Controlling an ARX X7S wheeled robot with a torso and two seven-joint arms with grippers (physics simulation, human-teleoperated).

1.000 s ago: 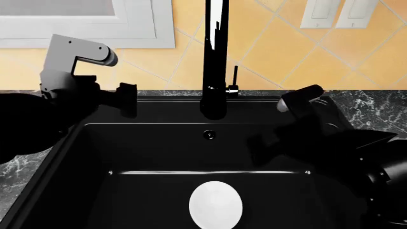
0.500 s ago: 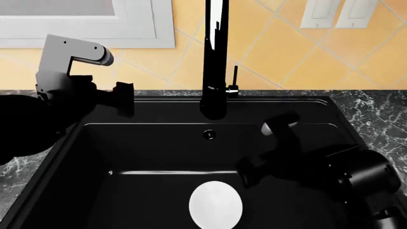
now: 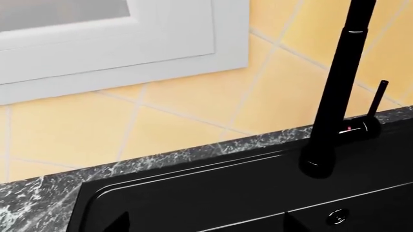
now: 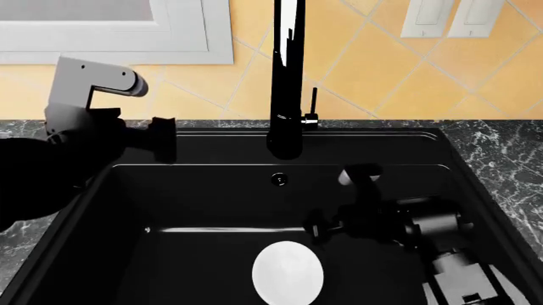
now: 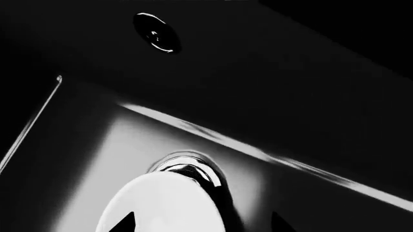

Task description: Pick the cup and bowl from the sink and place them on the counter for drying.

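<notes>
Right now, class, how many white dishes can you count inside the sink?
1: a white bowl lying on the sink floor, near the front edge. The cup isn't visible; it may be hidden.

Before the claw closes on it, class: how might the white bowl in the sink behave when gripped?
The bowl looks rigid and smooth, so it will probably hold its shape but may slip on a pinch. It seems to rest partly over the metal drain, so a nudge might rock it. Shallow and wide, it likely slides rather than rolls.

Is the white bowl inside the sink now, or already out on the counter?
Inside. The bowl lies on the floor of the black sink, in front of the faucet, with the right gripper just above it, not holding it.
</notes>
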